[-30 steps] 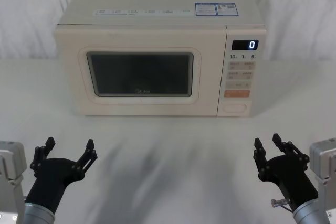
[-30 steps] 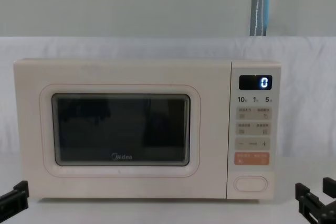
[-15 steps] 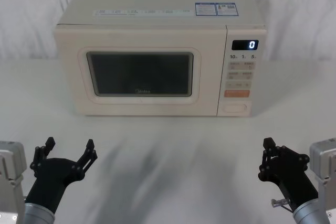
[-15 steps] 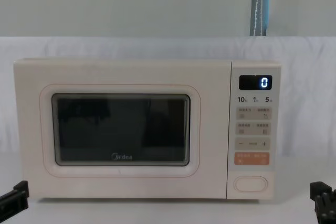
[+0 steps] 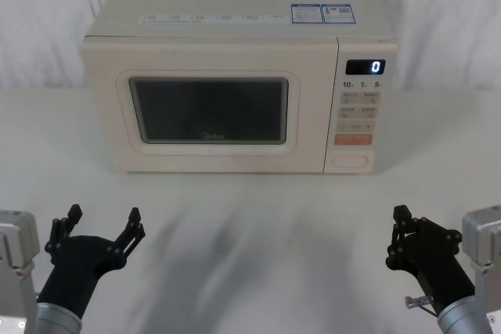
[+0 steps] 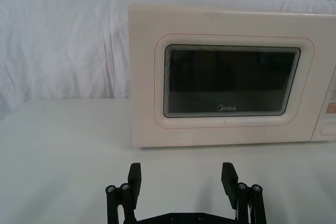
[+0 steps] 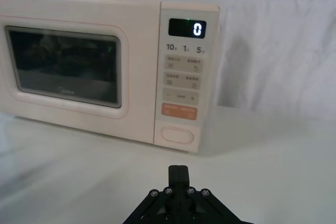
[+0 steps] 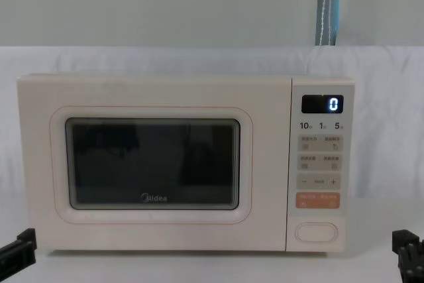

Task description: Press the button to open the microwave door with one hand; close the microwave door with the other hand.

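The cream microwave stands at the back middle of the table, its display reading 0. Its door with the dark window is closed flush. The wide oval button sits at the bottom of the control panel, under the orange key, and also faces the right wrist camera and the chest camera. My left gripper hovers open near the front left, facing the door. My right gripper is shut at the front right, well short of the button, its joined fingertips pointing toward it.
A white cloth drapes the wall behind. A broad bare strip lies between the microwave's front and both grippers. A blue-grey pole rises behind the microwave's right side.
The right gripper's fingers have come together from open to shut and stayed so. The left gripper and the microwave have not moved.
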